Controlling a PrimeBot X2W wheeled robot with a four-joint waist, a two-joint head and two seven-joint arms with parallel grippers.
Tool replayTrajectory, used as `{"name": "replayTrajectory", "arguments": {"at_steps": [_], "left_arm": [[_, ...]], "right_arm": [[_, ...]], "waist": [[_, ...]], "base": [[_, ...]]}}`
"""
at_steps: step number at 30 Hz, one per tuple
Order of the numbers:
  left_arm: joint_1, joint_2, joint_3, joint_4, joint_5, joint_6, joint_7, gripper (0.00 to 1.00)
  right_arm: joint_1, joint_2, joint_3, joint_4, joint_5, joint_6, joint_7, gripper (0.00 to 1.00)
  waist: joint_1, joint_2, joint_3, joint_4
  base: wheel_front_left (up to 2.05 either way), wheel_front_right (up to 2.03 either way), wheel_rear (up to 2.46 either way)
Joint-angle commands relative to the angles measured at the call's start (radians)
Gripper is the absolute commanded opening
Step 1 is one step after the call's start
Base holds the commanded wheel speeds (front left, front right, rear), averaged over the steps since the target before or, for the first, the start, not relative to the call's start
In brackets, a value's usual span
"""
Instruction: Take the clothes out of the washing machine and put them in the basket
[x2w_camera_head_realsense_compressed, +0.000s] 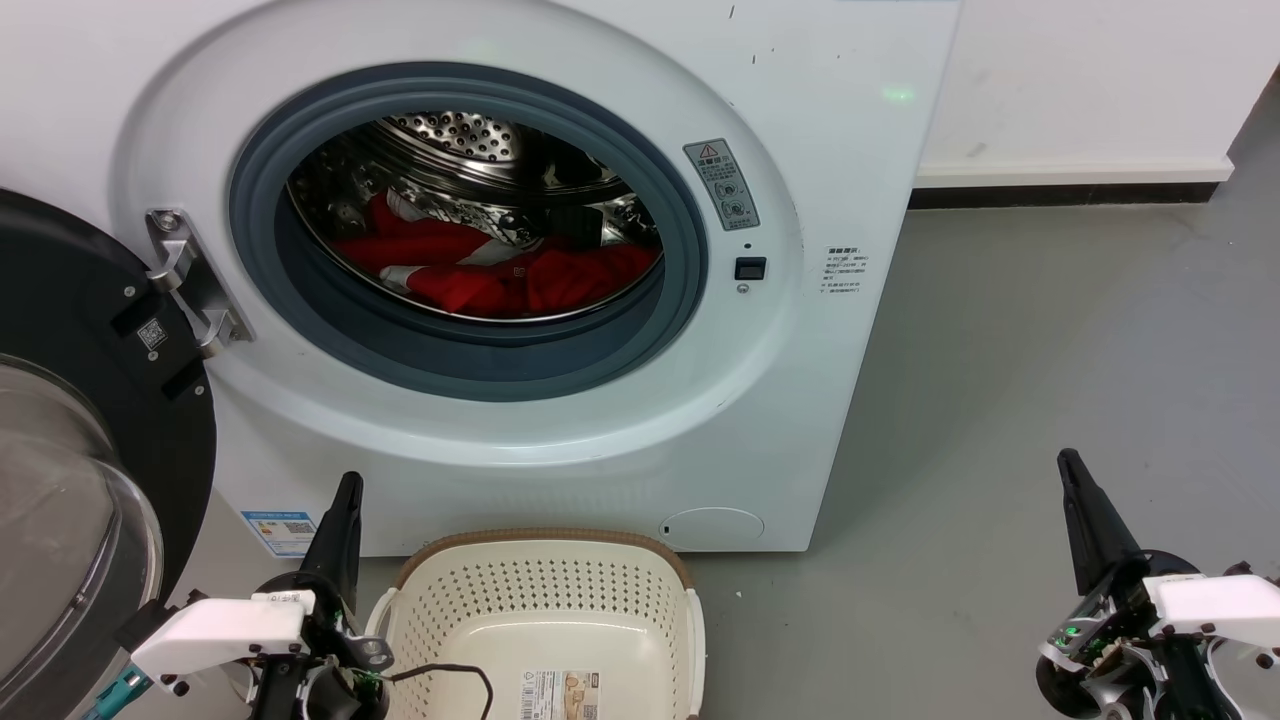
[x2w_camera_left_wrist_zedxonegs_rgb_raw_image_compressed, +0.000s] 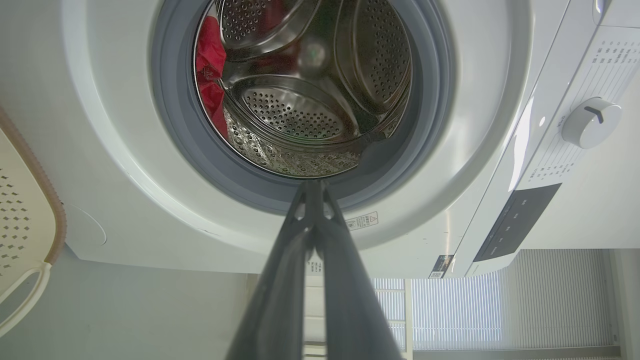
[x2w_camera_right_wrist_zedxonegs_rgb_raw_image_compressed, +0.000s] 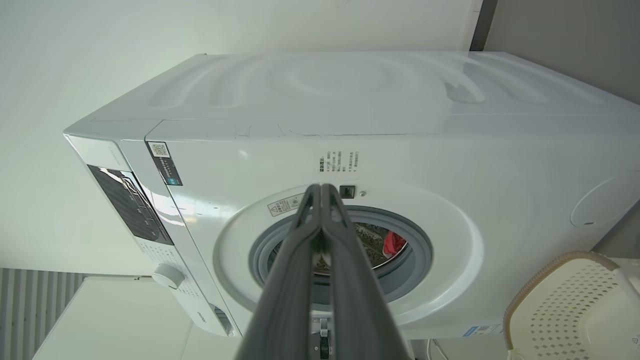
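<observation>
Looking down in the head view, we see the clothes (x2w_camera_head_realsense_compressed: 480, 275) lying low in the steel drum (x2w_camera_head_realsense_compressed: 460, 135) at the upper centre of the frame. They are a bright red heap of soft, crumpled fabric, with a white striped band across the middle and a white cuff at the left end. They sit wholly inside the washing machine (x2w_camera_head_realsense_compressed: 840, 420), behind the grey ring of its porthole (x2w_camera_head_realsense_compressed: 480, 355). The black-framed glass door (x2w_camera_head_realsense_compressed: 60, 480) stands swung open at the left edge. The basket (x2w_camera_head_realsense_compressed: 545, 540) is cream-white with a brown rim and rows of small holes in its walls. It stands on the grey floor (x2w_camera_head_realsense_compressed: 1000, 400) at the bottom centre, just in front of the machine's foot, with a paper label (x2w_camera_head_realsense_compressed: 560, 695) on its base. Our left gripper (x2w_camera_head_realsense_compressed: 345, 500) is at the lower left, just beside the basket's left handle, and a black cable (x2w_camera_head_realsense_compressed: 450, 672) loops over the basket near it. In the left wrist view its two dark fingers (x2w_camera_left_wrist_zedxonegs_rgb_raw_image_compressed: 280, 280) meet at the tips with nothing between them, set against the porthole's lower rim, and red cloth shows at the drum's upper left. Our right gripper (x2w_camera_head_realsense_compressed: 1075, 480) is at the lower right over bare floor, well apart from the basket. In the right wrist view its fingers are likewise pressed together, holding nothing.
</observation>
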Motion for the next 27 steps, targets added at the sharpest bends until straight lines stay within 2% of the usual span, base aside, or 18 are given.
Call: {"name": "replayTrajectory", "arguments": {"at_steps": [1, 10, 11, 20, 27], "left_arm": [[-0.005, -0.002, 0.002, 0.000, 0.002, -0.002, 0.003, 0.00], [-0.005, -0.002, 0.002, 0.000, 0.002, -0.002, 0.003, 0.00], [0.000, 0.000, 0.000, 0.000, 0.000, 0.000, 0.000, 1.00], [0.010, -0.001, -0.037, 0.001, 0.005, 0.000, -0.031, 1.00], [0.007, -0.001, -0.048, -0.029, 0.054, 0.000, -0.065, 1.00]], "right_arm": [[-0.014, 0.004, 0.001, 0.001, -0.005, 0.000, -0.001, 0.00], [-0.014, 0.004, 0.001, 0.001, -0.004, 0.000, -0.001, 0.00], [0.000, 0.000, 0.000, 0.000, 0.000, 0.000, 0.000, 1.00], [0.025, 0.001, 0.021, -0.011, -0.015, 0.000, -0.030, 1.00], [0.043, 0.001, 0.039, -0.052, -0.091, 0.000, -0.064, 1.00]], "waist": [[-0.0001, 0.0000, 0.000, 0.000], [-0.0001, 0.0000, 0.000, 0.000], [-0.0001, 0.0000, 0.000, 0.000], [0.0000, 0.0000, 0.000, 0.000], [0.0000, 0.0000, 0.000, 0.000]], "base": [[0.00, 0.00, 0.00], [0.00, 0.00, 0.00], [0.00, 0.00, 0.00], [0.00, 0.00, 0.00], [0.00, 0.00, 0.00]]}}
